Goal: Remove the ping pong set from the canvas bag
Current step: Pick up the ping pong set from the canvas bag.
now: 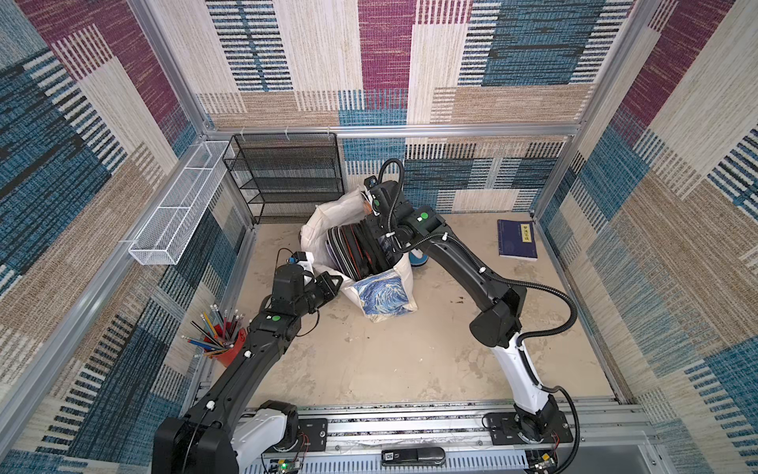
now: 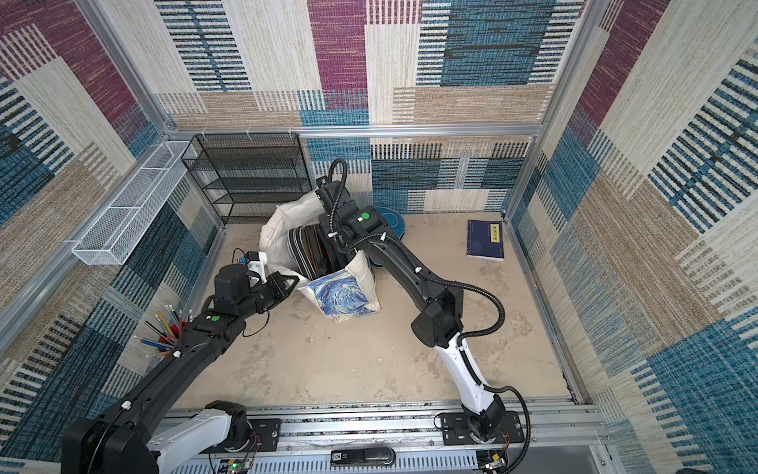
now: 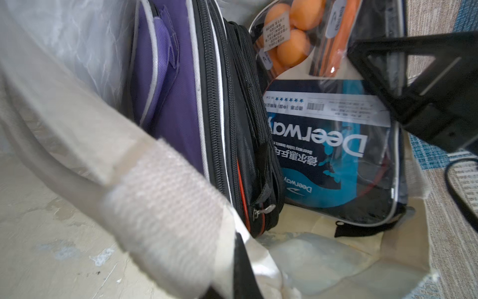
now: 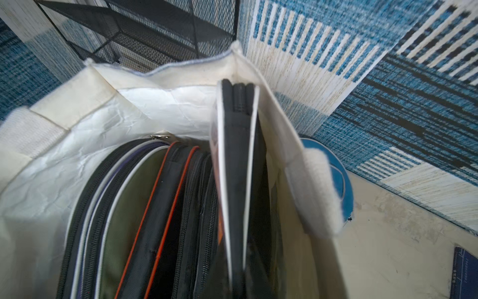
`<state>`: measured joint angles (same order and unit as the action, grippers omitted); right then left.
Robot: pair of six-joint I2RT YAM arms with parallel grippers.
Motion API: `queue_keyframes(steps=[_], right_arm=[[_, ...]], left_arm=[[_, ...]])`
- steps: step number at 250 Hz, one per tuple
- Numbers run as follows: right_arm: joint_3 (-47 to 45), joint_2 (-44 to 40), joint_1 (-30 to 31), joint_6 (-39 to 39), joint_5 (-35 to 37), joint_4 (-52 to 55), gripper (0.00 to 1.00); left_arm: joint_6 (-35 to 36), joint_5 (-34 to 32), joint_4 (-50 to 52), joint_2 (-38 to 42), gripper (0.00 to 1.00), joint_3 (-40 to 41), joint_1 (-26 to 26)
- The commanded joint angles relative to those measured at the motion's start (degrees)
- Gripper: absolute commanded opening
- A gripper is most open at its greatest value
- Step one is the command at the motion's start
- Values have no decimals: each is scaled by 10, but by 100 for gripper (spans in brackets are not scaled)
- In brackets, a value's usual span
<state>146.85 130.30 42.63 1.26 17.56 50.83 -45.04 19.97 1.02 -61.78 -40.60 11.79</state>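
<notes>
The right gripper (image 1: 374,241) is sunk into the bag (image 1: 383,293) from above and is clamped almost shut on the top edge of the set (image 3: 331,145). In the left wrist view one of its black fingers (image 3: 439,108) is seen against the set's clear sleeve, near the orange balls (image 3: 294,46). The edge is judged to be gripped because little else is offered. The set is stood on end against the bag wall on the right arm's side, packed beside zipped cases (image 4: 144,207), and only a thin rim can be taken by narrow jaws. In the right wrist view the set's black edge with white piping appears higher than the cases, so a lift is judged to be under way. The set is not yet out of the bag.

The left gripper (image 1: 331,283) is closed fully on the bag's near rim, by a handle (image 3: 160,196). Two ends are judged to be served by this hold: the mouth is held wide, and the cloth is pinned so that the bag is not dragged up with the set.

The bag is stood on the table (image 1: 410,361) toward its far edge, left of centre. A blue disc (image 2: 389,221) lies just to the right of it. A rack (image 1: 287,176) is set at the far left corner, a book (image 1: 517,239) near the far right corner, and a pencil cup (image 1: 223,349) at the left edge.
</notes>
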Motion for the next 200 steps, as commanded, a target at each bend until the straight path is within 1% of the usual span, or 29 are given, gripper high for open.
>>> queue_keyframes(steps=[1, 76, 141, 200], right_arm=[[9, -27, 1, -1, 0, -41, 0], [6, -85, 2, 17, -39, -73, 0], [0, -134, 0, 32, -52, -106, 0], [-57, -202, -35, 75, -107, -160, 0]], left_arm=[[10, 1, -22, -4, 0, 4, 0], [14, -3, -26, -12, 0, 7, 0], [13, -4, -35, -21, 0, 10, 0], [14, -5, -39, -26, 0, 14, 0]])
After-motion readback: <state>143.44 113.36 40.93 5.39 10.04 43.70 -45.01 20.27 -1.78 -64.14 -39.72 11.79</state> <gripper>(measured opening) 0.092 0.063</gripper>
